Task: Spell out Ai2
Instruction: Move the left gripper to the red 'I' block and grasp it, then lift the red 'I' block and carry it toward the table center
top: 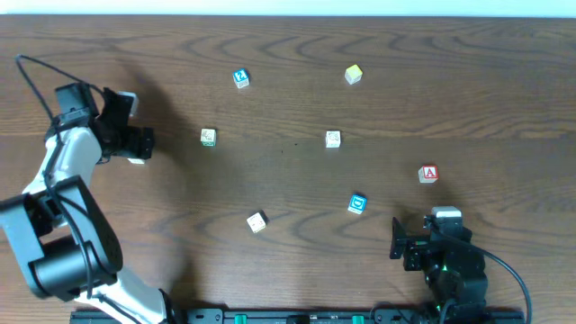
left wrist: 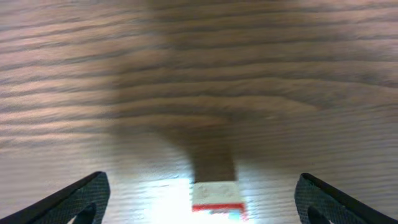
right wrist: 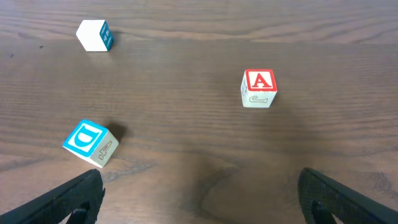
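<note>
"Progress on spelling?"
"None apparent (nothing lined up on table (top: 288,54)). Wide and empty: left gripper (left wrist: 202,182), right gripper (right wrist: 199,186). A block (right wrist: 259,88) sits ahead of the right one, apart. Next, I judge: straddle it, close squarely."

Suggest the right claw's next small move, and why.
Probably ease the right claw forward toward the A block, centring on it. The claw is open and empty, the block stands alone on the table just ahead, a little off-centre, and A starts the word.

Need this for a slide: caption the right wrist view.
Open right pincer facing the red A block, a blue-topped block nearer at image left.
</note>
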Controlling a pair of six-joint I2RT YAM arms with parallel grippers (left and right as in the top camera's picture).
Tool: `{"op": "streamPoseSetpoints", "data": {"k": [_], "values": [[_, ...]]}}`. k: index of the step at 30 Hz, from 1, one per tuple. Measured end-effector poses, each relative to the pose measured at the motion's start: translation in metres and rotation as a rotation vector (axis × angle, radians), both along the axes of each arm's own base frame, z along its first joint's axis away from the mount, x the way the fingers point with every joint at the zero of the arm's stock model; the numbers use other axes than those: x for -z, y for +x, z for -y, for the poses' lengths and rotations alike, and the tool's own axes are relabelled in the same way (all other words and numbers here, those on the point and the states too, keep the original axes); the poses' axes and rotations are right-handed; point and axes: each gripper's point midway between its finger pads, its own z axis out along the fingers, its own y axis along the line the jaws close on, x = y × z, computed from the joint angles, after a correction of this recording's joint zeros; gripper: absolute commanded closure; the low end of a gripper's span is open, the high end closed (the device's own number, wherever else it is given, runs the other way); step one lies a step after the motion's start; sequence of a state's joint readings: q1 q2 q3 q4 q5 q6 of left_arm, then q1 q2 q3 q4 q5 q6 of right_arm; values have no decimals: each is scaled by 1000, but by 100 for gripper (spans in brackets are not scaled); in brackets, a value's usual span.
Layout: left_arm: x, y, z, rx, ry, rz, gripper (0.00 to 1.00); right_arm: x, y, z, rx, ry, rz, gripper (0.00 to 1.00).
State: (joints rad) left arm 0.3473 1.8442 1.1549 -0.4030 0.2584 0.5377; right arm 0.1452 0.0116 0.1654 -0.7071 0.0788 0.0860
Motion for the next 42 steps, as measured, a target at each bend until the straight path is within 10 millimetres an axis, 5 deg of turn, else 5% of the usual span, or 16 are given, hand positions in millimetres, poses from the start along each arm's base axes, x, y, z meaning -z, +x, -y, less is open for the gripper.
{"op": "streamPoseSetpoints", "data": {"k": [7,16,25,42], "values": [[13,-16,21,48,52,-117,10,0,0,0,0,0,0,1],[15,-20,14,-52,64,-145,15,0,0,0,0,0,0,1],[33,-25,17,-94,31,-196,31,0,0,0,0,0,0,1],[33,-26,6,-156,74,-202,54,0,0,0,0,0,0,1]]}}
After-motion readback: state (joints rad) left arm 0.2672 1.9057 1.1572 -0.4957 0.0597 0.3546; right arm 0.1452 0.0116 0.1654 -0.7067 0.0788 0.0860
